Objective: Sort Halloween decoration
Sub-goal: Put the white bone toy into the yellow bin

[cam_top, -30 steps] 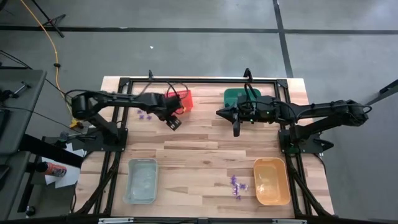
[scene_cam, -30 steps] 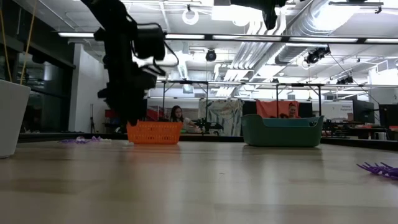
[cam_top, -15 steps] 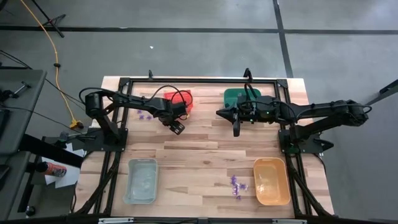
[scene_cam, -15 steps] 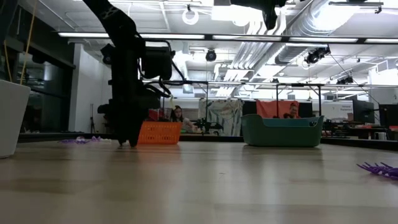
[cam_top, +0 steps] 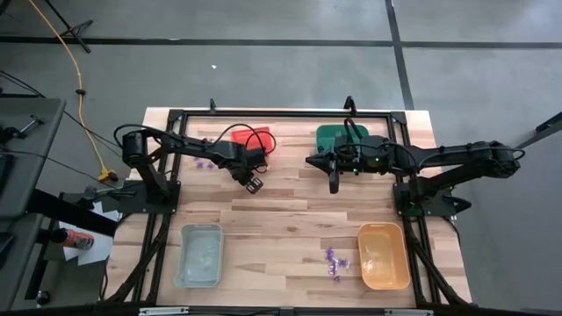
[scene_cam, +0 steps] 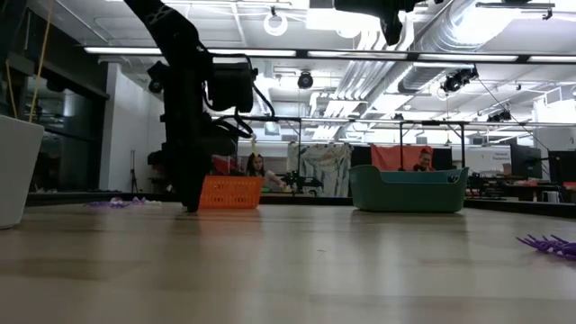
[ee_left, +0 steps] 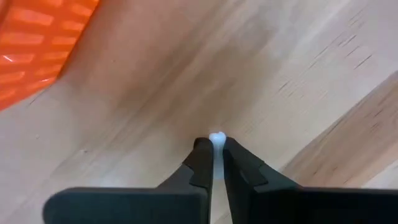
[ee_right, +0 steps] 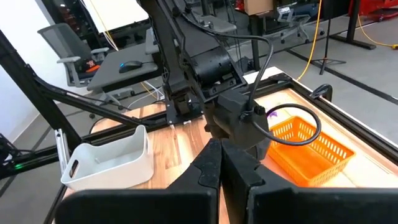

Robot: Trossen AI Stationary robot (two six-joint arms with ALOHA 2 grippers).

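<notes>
Trinkets [cam_top: 333, 262] just beside bin [cam_top: 384, 255].

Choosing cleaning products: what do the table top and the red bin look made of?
The table top looks like pale wooden planks with a matt finish: grain and board seams show. The red bin, orange-looking in the wrist views, looks like glossy moulded plastic, judging by its slotted lattice walls.

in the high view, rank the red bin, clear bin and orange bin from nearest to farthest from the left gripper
From the left gripper:
1. Red bin, just beyond it at the far edge.
2. Clear bin, near left corner.
3. Orange bin, near right corner.
</notes>
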